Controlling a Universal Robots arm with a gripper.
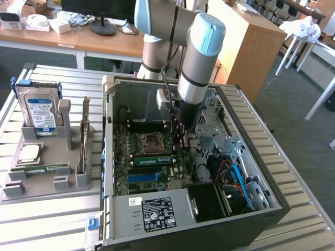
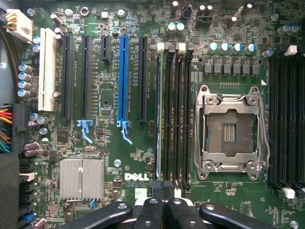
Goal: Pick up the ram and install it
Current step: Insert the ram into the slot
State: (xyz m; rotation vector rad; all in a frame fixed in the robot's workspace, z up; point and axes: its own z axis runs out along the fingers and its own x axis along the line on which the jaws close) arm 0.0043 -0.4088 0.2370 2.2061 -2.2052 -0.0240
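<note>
At the exterior view's left, a grey holder (image 1: 47, 167) near the desk's (image 1: 293, 230) left edge carried a hard drive (image 1: 39, 107), a silver processor chip (image 1: 29, 152) and a thin green stick (image 1: 42, 169) lying along its front part, while another green ram (image 1: 153, 160) stood in a slot on the motherboard (image 1: 149, 162) inside the open computer case (image 1: 209, 219). Just right of it the tool (image 1: 179, 140) hung low over the board, fingers closed together and apparently empty, above the dark memory slots (image 2: 174, 109) beside the empty processor socket (image 2: 228, 129). I judged the work to be at the seating stage, calling for a straight, even press.
</note>
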